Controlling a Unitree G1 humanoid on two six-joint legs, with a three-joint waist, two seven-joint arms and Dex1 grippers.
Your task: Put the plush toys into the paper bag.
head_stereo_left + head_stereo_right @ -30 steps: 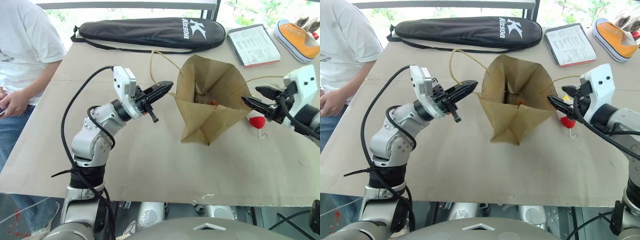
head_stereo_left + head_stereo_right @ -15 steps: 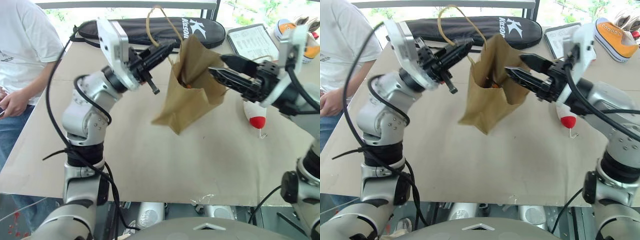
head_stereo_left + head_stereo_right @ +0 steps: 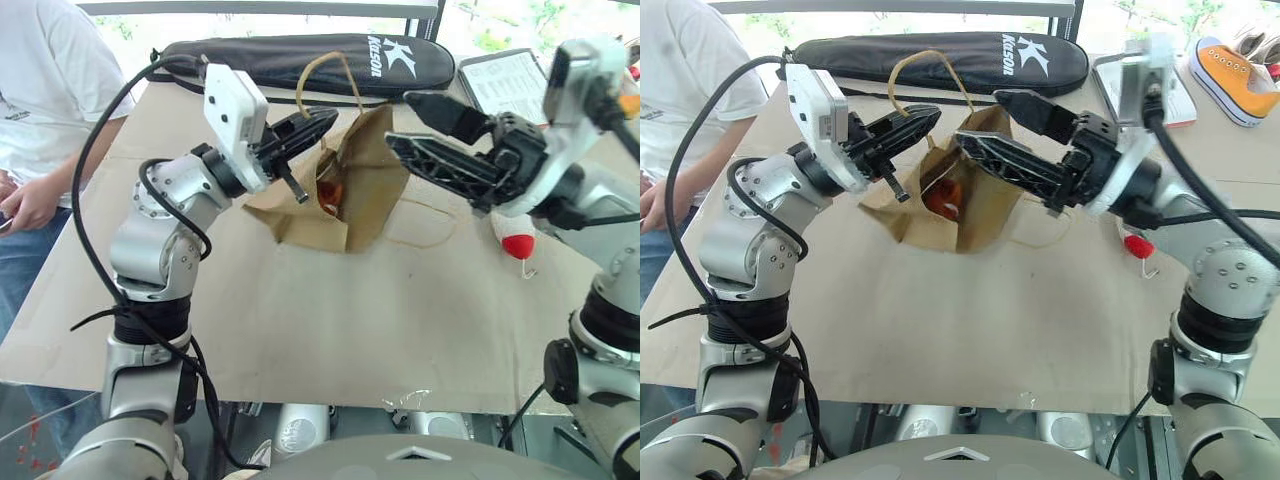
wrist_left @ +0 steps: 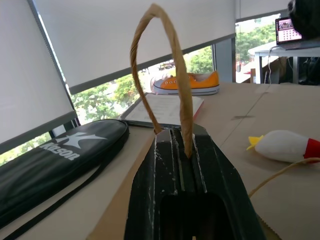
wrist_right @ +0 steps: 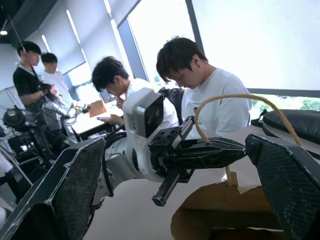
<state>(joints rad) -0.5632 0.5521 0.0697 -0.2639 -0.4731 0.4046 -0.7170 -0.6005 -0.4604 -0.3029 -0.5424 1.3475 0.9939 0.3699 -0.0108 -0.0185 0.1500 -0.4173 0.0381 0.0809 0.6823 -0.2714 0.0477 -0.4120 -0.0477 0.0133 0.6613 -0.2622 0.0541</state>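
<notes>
Paper bag (image 3: 345, 195) slumps open on its side, something orange-red (image 3: 330, 193) showing inside.

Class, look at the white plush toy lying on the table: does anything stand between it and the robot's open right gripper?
Nothing visible does. The white plush toy lies bare on the table, below and beside the open right gripper; the paper bag lies apart from it.
</notes>
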